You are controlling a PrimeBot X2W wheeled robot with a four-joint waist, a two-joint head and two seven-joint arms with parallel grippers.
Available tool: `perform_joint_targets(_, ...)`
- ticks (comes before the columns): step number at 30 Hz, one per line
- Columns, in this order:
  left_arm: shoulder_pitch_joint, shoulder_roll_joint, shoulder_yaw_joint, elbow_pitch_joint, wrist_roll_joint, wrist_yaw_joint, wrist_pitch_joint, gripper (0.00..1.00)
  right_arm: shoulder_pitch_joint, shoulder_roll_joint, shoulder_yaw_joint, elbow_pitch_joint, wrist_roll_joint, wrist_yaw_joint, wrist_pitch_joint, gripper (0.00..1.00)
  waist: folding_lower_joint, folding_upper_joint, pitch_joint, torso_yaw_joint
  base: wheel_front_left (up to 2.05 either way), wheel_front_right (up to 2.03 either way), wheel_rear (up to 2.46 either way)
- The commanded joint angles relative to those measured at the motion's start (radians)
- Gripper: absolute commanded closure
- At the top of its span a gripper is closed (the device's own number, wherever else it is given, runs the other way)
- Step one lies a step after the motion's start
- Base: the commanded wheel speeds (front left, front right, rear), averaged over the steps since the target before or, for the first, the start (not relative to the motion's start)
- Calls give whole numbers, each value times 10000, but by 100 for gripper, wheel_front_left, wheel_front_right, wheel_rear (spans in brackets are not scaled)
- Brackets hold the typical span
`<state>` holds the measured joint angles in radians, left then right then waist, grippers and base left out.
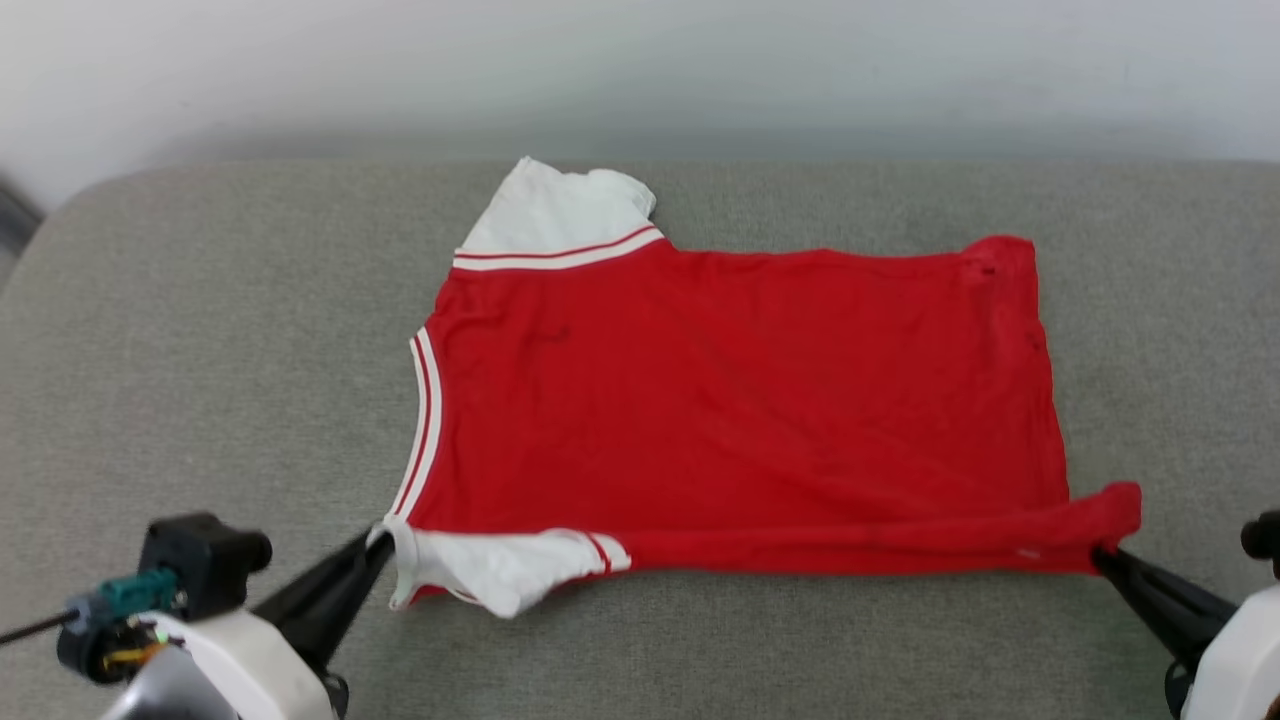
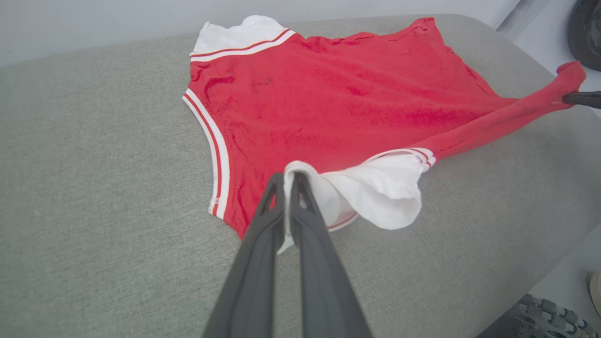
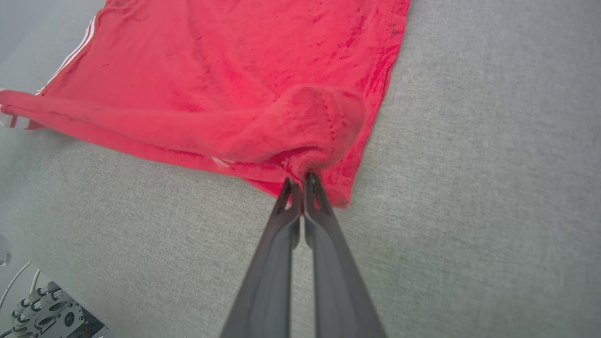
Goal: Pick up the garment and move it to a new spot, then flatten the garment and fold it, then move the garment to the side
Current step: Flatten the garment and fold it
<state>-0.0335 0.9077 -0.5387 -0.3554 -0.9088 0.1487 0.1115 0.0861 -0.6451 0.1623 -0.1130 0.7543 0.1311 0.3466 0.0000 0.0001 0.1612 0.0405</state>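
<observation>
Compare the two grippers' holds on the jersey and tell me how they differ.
The left gripper pinches white sleeve fabric at the neckline end; the right gripper pinches red fabric at the hem corner. Beside the left gripper the cloth hangs open in a loose white fold; beside the right gripper it bunches into a tight red roll. Both are shut on the near edge of the garment, which runs stretched between them.

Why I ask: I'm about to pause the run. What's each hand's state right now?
Left hand: closed on the garment, at its near white sleeve.
Right hand: closed on the garment, at its near red hem corner.
</observation>
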Motion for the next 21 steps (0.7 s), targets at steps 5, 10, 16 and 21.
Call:
perform_joint_targets(5,-1285,-30,190,283,285,-273,261,100,-1032,-108,205,-8,-266,-7,593,100,0,-1,844,-214,0,0,0)
perform_joint_targets(10,-2251,-230,134,847,462,-568,538,100,-1821,-179,502,177,-422,-7,1037,100,0,-1,1370,-270,0,0,0)
perform_joint_targets(16,-3640,-543,-87,1949,823,-1073,957,100,-2973,-238,858,730,-719,-7,1611,100,0,-1,1994,-243,0,0,0)
perform_joint_targets(21,-4439,-918,-413,2976,1201,-1398,1065,100,-3735,-273,1423,1265,-999,-7,1882,100,0,-1,2217,-250,0,0,0)
